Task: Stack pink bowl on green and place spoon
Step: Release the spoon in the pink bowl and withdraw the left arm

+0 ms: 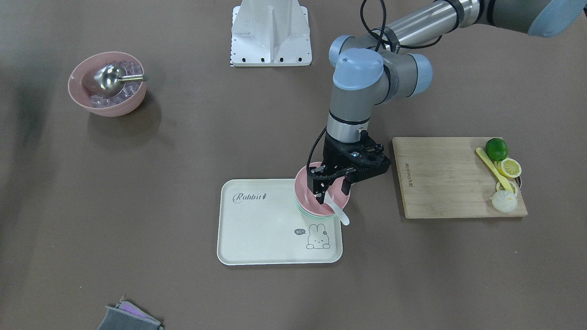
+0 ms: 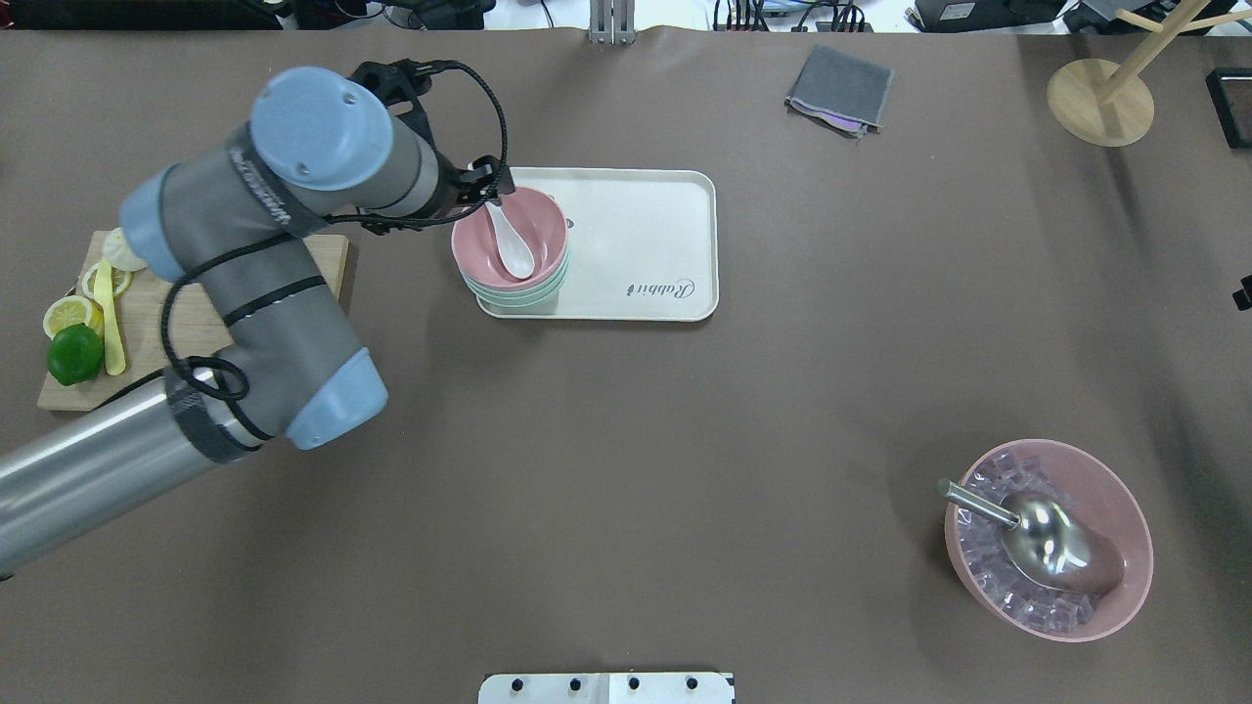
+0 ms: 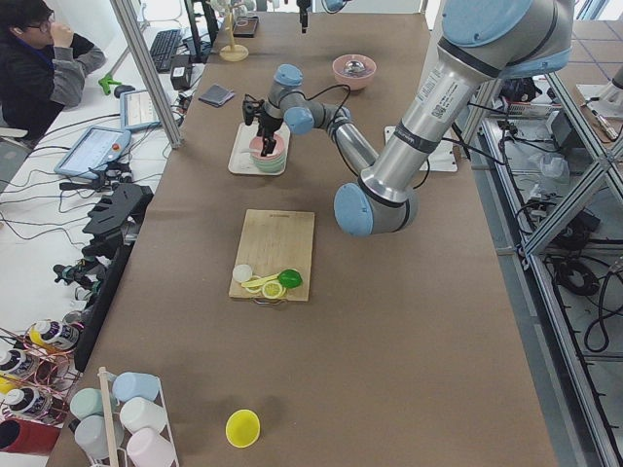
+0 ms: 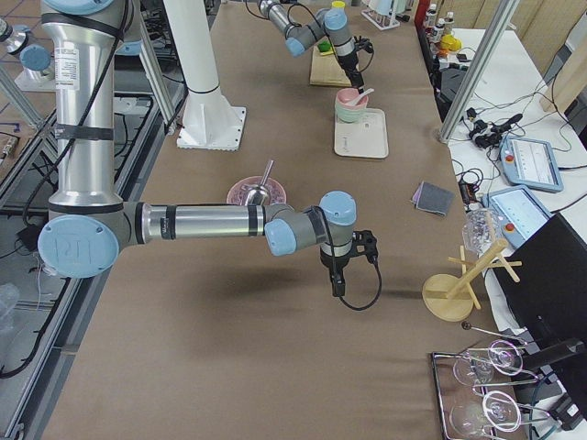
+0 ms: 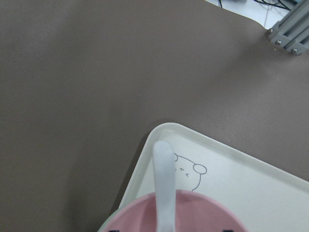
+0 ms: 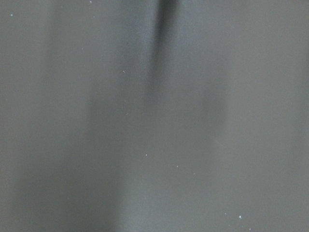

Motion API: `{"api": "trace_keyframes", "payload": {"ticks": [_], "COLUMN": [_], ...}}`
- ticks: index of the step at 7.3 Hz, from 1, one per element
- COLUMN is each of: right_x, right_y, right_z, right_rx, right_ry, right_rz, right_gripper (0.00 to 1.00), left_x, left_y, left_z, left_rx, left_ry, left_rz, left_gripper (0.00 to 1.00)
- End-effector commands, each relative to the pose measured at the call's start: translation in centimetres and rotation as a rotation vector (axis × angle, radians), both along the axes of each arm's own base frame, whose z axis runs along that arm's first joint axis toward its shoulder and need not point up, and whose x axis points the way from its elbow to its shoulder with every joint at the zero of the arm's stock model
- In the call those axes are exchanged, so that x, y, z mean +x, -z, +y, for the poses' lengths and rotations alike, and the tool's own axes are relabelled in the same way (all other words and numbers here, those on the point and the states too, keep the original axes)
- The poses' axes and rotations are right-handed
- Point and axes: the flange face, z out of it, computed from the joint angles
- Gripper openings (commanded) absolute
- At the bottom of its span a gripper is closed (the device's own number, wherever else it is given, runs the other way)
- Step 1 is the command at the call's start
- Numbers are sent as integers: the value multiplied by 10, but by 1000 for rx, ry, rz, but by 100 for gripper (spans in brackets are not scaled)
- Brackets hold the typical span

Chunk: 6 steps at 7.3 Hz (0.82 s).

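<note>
A pink bowl [image 2: 540, 217] sits stacked on green bowls [image 2: 518, 293] at the corner of a white rabbit tray [image 2: 646, 235]. A white spoon [image 2: 511, 246] lies in the pink bowl, its handle sticking out over the rim [image 1: 341, 215]. My left gripper [image 1: 331, 190] hovers just over the bowl with its fingers spread to either side of the spoon handle, open. The left wrist view shows the spoon [image 5: 163, 183] above the pink bowl [image 5: 193, 217] and the tray [image 5: 251, 183]. My right gripper [image 4: 337, 284] hangs over bare table far from the tray; I cannot tell whether it is open or shut.
A large pink bowl of ice cubes with a metal scoop [image 2: 1047, 538] stands on the robot's right. A wooden cutting board [image 1: 440, 176] with a lime [image 1: 496, 148], lemon slices and a yellow knife lies beside the tray. A grey cloth [image 2: 838, 88] and a wooden stand [image 2: 1100, 88] are at the far edge.
</note>
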Motion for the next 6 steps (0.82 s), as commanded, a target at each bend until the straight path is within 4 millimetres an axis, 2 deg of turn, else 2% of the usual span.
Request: {"api": "trace_keyframes", "payload": {"ticks": [1,2,3,4,6], "right_x": [2,2,2,2,3], "right_y": [-8,-7,-8,-10,-12], "right_z": [7,7,8,10,13], "right_rx": [-15,-14,-16,-21,-26], "right_ry": [1,2,1,1,2], "right_rz": [3,1,1,1,-2], "right_gripper": [100,100,100,100,100], "left_x": [-94,-142,-197,-252,-354], "left_y": [-72,-115,-160,-214,-299], "left_z": [4,-4,0,19,60], "left_rx": [103,130,164,176,211], "left_ry": [-179,-271,-356,-412,-541], "left_rz": [-139,-189,-232,-301,-386], "left_gripper": [98,98,99,99,98]}}
